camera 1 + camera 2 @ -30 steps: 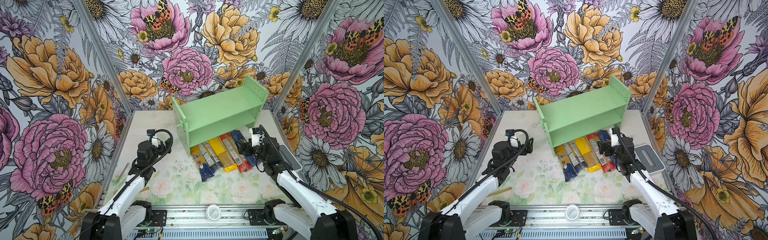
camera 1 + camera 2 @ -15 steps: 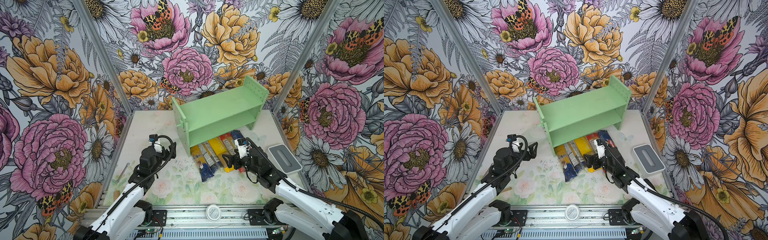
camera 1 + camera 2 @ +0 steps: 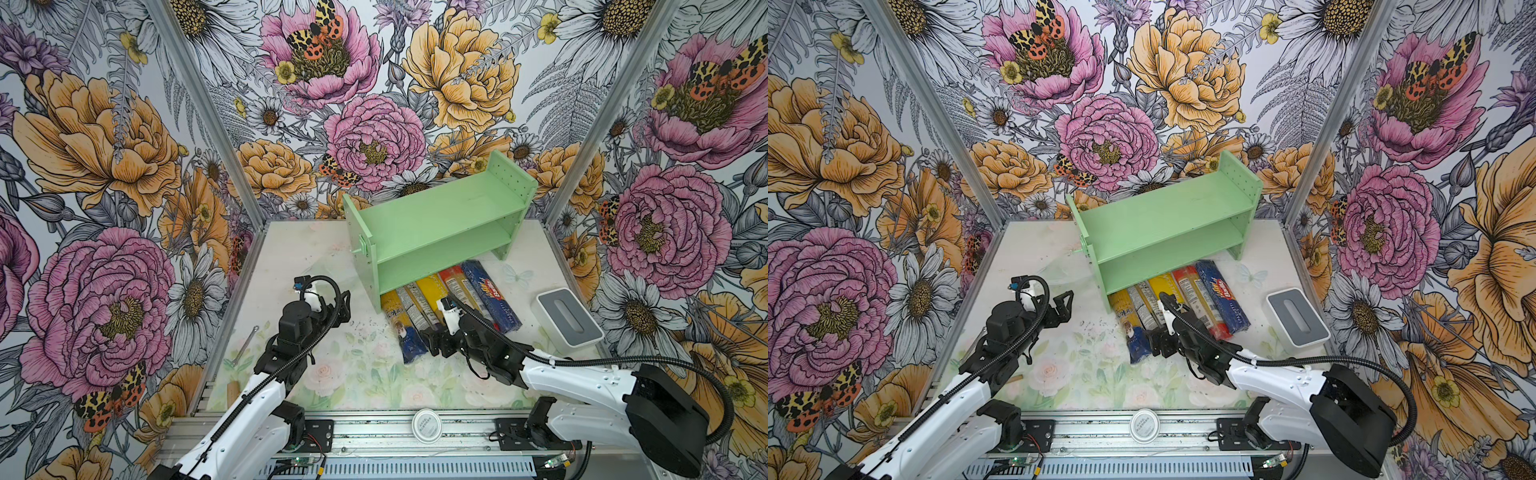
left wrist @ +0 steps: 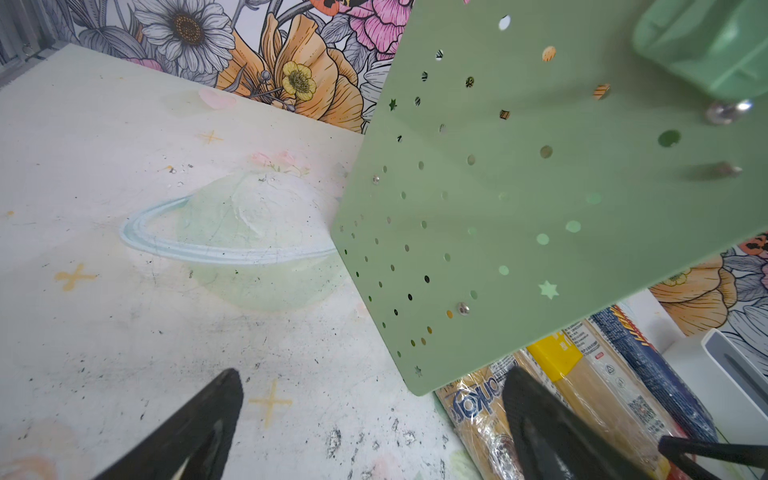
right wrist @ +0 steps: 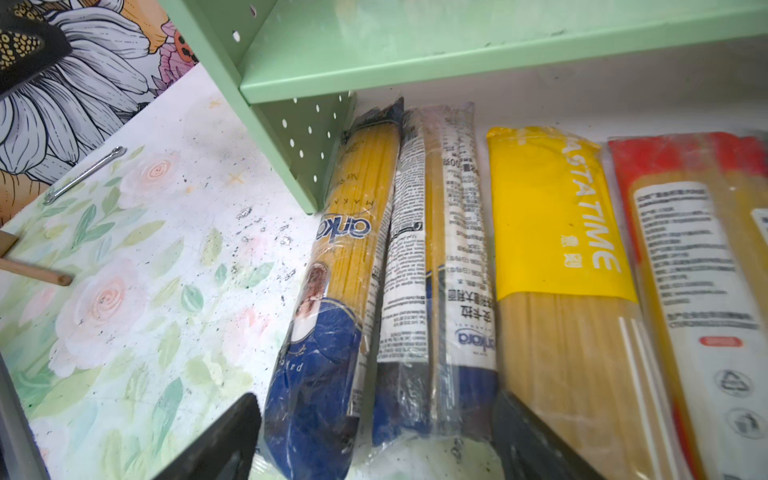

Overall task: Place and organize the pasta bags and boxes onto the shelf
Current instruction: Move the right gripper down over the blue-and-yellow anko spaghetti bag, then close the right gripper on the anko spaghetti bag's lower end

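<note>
1. Right wrist view: finds right gripper (image 5: 374, 415) spread wide, straddling the dark-blue ends of two clear packs (image 5: 440, 270), clamped on nothing.
2. Places all five packs on the table (image 3: 332, 374), far ends tucked beneath the shelf (image 3: 440, 216); both tiers bare.
3. Reads as lining up a first pick.
4. Leaves left gripper (image 4: 372, 395) open, empty, beside the shelf's side panel (image 4: 540, 187).
5. Next, probably: settle on one pack, close, draw it out, raise it to a tier.

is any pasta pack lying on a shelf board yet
No, both boards of the shelf are bare and the five packs lie on the table.
</note>
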`<state>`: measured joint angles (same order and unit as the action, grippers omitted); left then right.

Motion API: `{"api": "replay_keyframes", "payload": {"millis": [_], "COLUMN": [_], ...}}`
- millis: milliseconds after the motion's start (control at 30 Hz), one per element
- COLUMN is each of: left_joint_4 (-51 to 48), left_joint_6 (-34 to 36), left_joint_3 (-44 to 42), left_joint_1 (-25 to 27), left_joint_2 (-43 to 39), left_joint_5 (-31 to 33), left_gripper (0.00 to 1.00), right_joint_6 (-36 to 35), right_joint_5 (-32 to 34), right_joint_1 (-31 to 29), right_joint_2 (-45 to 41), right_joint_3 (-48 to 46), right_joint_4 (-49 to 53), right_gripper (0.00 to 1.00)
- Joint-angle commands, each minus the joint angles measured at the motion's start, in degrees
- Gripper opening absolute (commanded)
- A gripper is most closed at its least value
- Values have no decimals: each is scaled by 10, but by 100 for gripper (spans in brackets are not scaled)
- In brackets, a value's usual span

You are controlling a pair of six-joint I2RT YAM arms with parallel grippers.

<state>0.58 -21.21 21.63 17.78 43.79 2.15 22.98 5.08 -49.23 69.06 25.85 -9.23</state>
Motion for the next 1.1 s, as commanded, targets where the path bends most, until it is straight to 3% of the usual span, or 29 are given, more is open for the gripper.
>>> {"api": "replay_keyframes", "payload": {"millis": [0,433,1067], "left_joint_4": [-9,-40,-51], "left_joint_6": [-19,-37,-52], "left_joint_3": [-10,2,10], "left_joint_1": [5,4,-5], "left_joint_2": [-10,10,41], "left_joint_5": [8,9,13], "left_gripper": [99,99,99], "right_joint_6": [14,24,26], "right_joint_5": [48,89,115], "right_joint_1": [-27,-93,-113], "right_joint_2": [30,130,227], "right_joint_3": [9,43,70], "right_joint_4": [-57,-92,-116], "right_gripper": [89,87,83]}}
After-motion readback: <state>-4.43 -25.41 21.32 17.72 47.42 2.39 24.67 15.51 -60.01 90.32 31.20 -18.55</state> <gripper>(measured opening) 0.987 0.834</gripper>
